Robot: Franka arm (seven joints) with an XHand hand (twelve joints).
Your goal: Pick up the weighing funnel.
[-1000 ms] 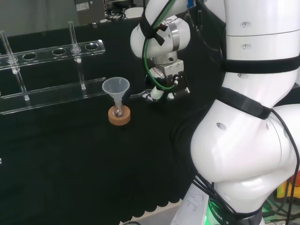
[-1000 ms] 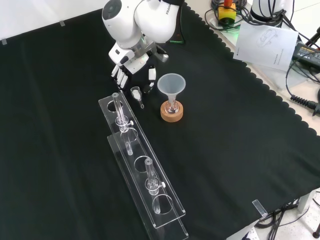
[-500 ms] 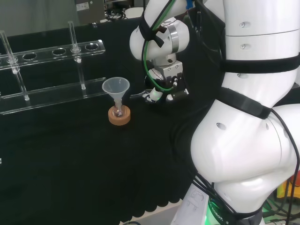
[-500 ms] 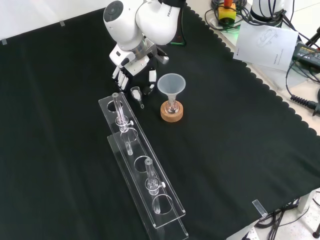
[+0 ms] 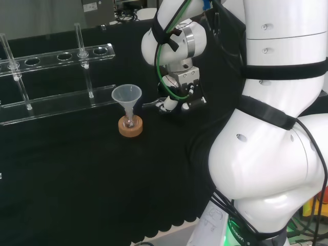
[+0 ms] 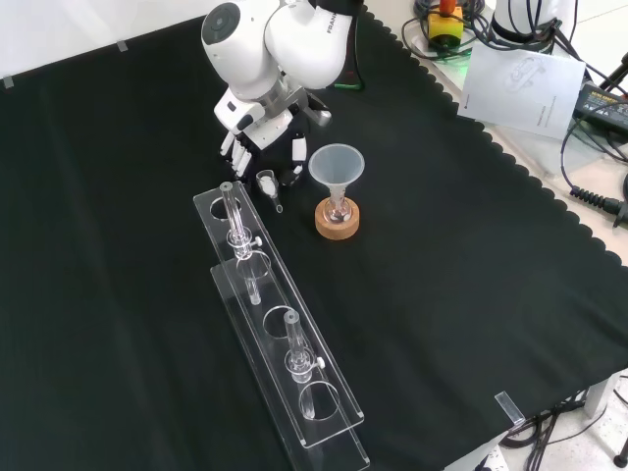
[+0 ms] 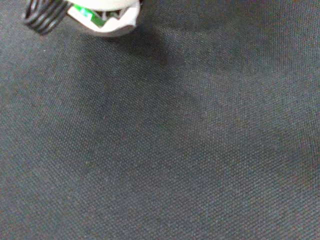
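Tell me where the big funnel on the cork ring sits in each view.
Head view: the funnel stands left of centre, at the clear rack's right end, left of the hand.
Front view: funnel above centre, right of the rack's far end, below and right of the hand.
Wrist view: black cloth beneath part of the hand.
Shared landmark: the cork ring under it.

From where I stand, only the hand (image 6: 258, 126) has moved over the last 1 second, and barely. It has crept a touch left and down in the head view (image 5: 180, 86) and sits slightly lower in the front view. Most of that shift came in the first half.
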